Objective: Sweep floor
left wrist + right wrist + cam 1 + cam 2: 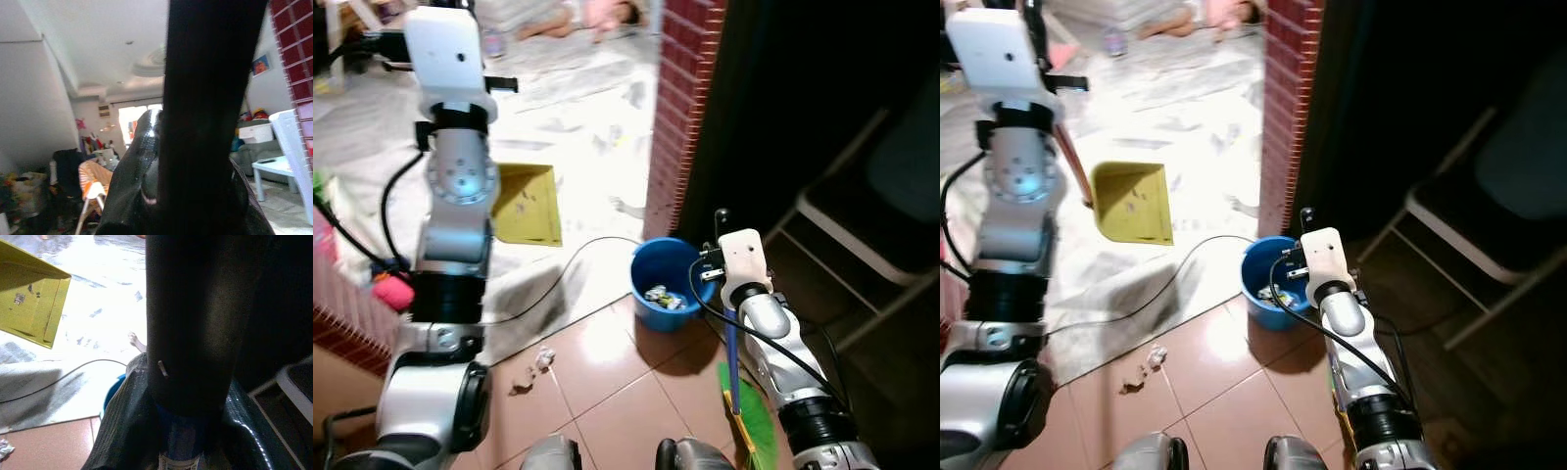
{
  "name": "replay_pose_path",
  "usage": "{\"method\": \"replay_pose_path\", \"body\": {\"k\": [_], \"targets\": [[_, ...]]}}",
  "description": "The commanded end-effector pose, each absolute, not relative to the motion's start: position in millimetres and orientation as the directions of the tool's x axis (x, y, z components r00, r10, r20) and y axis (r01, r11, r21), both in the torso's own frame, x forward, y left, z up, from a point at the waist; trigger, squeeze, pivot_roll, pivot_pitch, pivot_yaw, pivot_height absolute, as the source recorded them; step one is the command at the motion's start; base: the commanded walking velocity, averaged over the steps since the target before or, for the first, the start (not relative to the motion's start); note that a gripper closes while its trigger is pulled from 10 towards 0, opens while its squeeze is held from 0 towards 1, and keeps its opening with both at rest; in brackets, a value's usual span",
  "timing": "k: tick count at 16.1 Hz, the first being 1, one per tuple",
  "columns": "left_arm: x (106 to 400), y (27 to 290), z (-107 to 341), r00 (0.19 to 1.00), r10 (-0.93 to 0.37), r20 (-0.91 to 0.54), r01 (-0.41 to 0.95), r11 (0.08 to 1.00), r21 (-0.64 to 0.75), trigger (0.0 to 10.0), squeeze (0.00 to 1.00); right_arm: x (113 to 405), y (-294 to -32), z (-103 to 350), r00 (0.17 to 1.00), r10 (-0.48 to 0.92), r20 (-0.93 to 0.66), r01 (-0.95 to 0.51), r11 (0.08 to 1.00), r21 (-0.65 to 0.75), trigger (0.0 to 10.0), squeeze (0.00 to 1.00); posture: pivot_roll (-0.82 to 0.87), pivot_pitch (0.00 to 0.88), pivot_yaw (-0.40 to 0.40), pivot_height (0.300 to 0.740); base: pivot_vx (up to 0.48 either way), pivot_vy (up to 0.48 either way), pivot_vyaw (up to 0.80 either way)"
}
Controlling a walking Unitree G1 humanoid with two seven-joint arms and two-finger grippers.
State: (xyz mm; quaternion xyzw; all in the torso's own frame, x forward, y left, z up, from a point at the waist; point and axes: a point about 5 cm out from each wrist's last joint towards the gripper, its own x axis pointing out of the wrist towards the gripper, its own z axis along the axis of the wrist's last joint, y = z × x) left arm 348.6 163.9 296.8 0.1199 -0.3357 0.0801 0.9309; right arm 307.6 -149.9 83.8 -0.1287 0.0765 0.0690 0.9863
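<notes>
My left gripper [195, 196] is raised at the left and shut on a dark pole, the handle of the yellow dustpan [525, 204]. The dustpan hangs above the pale floor with specks of dirt in it. My right gripper [181, 431] is shut on the broom's handle [732, 352], which is blue lower down. The broom's green bristles [751, 419] rest on the tiles by my right side. Just left of that arm stands a blue bucket [666, 284] holding some rubbish. Crumpled paper scraps [534, 366] lie on the brown tiles in front of me.
A red brick pillar [680, 108] rises behind the bucket, with a dark space and a folding chair [862, 230] to its right. A black cable [578, 257] snakes across the floor. A low brick wall [342, 318] and a pink object [391, 291] sit left. A person [597, 15] lies far back.
</notes>
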Motion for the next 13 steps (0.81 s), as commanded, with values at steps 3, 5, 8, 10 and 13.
{"method": "replay_pose_path", "body": {"k": [3,5,8,10,13], "targets": [[337,165,259,0.834,-0.047,0.55,-0.114,0.96,0.256,10.0,0.0,313,-146,92,0.98,0.151,-0.129,-0.178,0.956,-0.233,10.0,0.0,-0.01,0.054,0.0,0.74,0.0,0.0,0.0],[333,168,239,0.861,-0.042,0.507,-0.13,0.946,0.298,10.0,0.0,313,-141,94,0.977,0.181,-0.112,-0.201,0.957,-0.211,10.0,0.0,0.0,0.056,-0.003,0.74,0.0,0.0,0.0],[322,169,214,0.892,0.016,0.453,-0.163,0.943,0.29,10.0,0.0,313,-128,103,0.951,0.303,-0.059,-0.309,0.938,-0.158,10.0,0.0,0.0,0.061,-0.011,0.74,0.0,0.0,0.0],[314,169,199,0.92,0.068,0.386,-0.18,0.948,0.262,10.0,0.0,315,-122,110,0.925,0.379,-0.031,-0.38,0.914,-0.143,10.0,0.0,0.0,0.063,-0.012,0.74,0.0,0.0,0.0],[304,176,183,0.933,0.156,0.324,-0.238,0.944,0.231,10.0,0.0,318,-117,117,0.905,0.425,0.001,-0.42,0.896,-0.143,10.0,0.0,0.0,0.064,-0.014,0.74,0.0,0.0,0.0]]}}
